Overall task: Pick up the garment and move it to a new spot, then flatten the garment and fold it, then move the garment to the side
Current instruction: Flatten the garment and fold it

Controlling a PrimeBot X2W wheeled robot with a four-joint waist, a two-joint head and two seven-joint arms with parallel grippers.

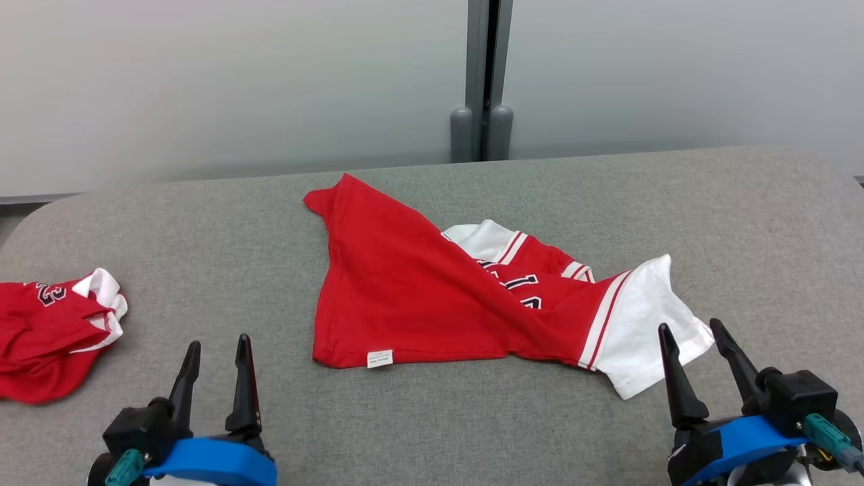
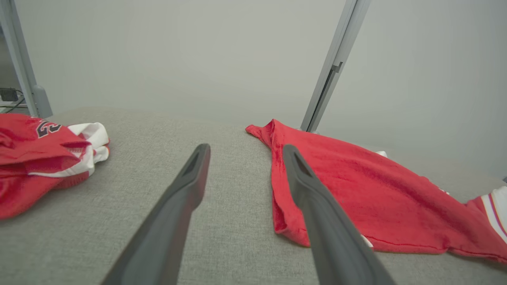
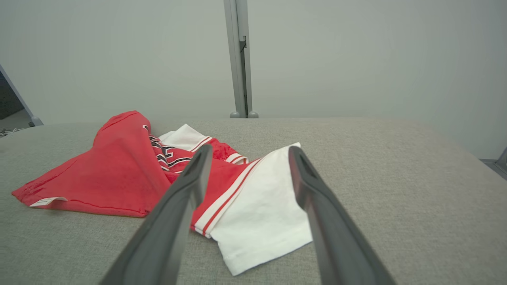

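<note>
Plainly, the table (image 1: 432, 432) is the first source of trouble. Its grey cover looks coarse enough to hold cloth, so a garment dragged across it would probably bunch up, not slide. The garment (image 1: 398, 297) lies in the middle of the table, nearer the far edge than the near one. Its plain red body is flapped diagonally over the printed front. A pinch at the wrong place could catch both layers and lift a bundle that will not flatten. A second jersey (image 1: 47, 331), crumpled at the left edge, has the same colours and could be taken by mistake. The left gripper (image 1: 219, 341) hangs between the two garments near the near edge, fingers spread wide and empty. The right gripper (image 1: 690, 325), also wide and empty, sits toward the near right corner, right at the end of the white sleeve (image 1: 641, 324). It does not touch the sleeve. Its thin tips could nip the table cover along with the hem, or grab only the sleeve and leave the body trailing.

As for materials, the table is a padded slab with rounded corners under a felt-like weave. The garment is soft matte knit, limp and creased, and forms a rough triangle with one peak toward the far edge. The sleeve is smooth white cloth with red and white striped trim. The fingers are hard, dark and tapered. A small white label (image 1: 379, 358) marks the near hem.
</note>
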